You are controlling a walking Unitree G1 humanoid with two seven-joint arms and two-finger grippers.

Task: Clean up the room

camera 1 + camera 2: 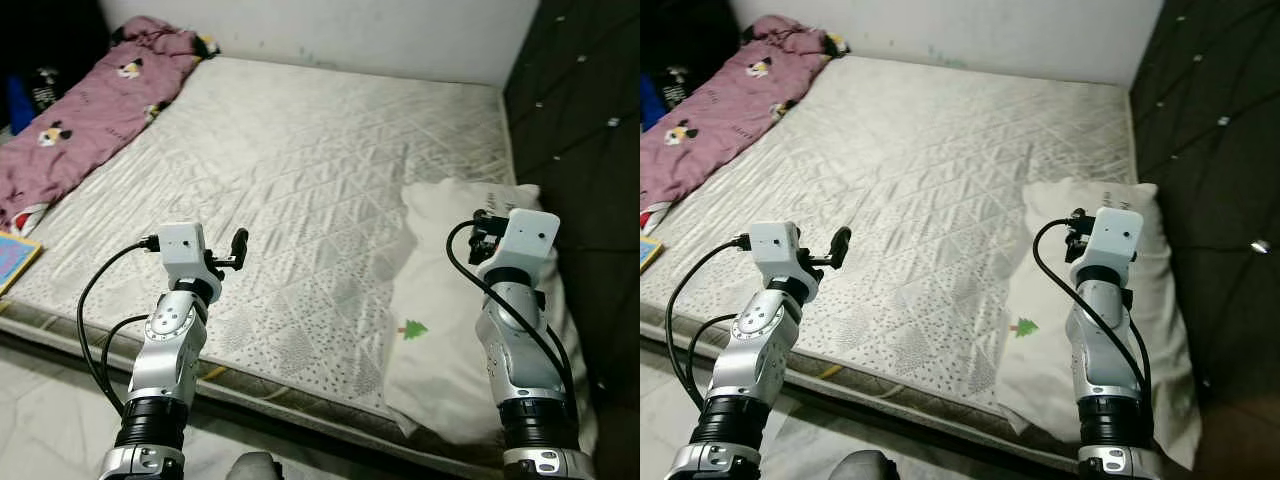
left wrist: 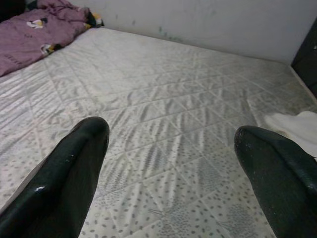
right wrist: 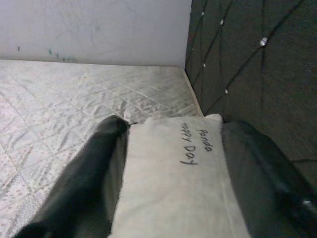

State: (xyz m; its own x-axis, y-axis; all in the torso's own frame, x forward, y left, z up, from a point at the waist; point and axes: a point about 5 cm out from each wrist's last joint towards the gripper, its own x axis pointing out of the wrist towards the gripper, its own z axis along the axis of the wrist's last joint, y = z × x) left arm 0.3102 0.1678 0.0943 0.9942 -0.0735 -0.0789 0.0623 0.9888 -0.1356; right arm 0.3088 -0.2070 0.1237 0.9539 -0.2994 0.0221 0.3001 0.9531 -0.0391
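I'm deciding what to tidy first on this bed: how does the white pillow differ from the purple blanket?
The white pillow with a small green tree print lies flat by the dark tufted headboard, on the robot's right; the purple cartoon-print blanket lies along the opposite edge, on the left. The pillow is smooth and roughly rectangular; the blanket is crumpled into a long heap. The pillow is plain apart from its print and lettering; the blanket is patterned. Both rest on the quilted grey mattress.

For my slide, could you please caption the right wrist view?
Right gripper open above a white pillow on the mattress, beside the dark headboard.
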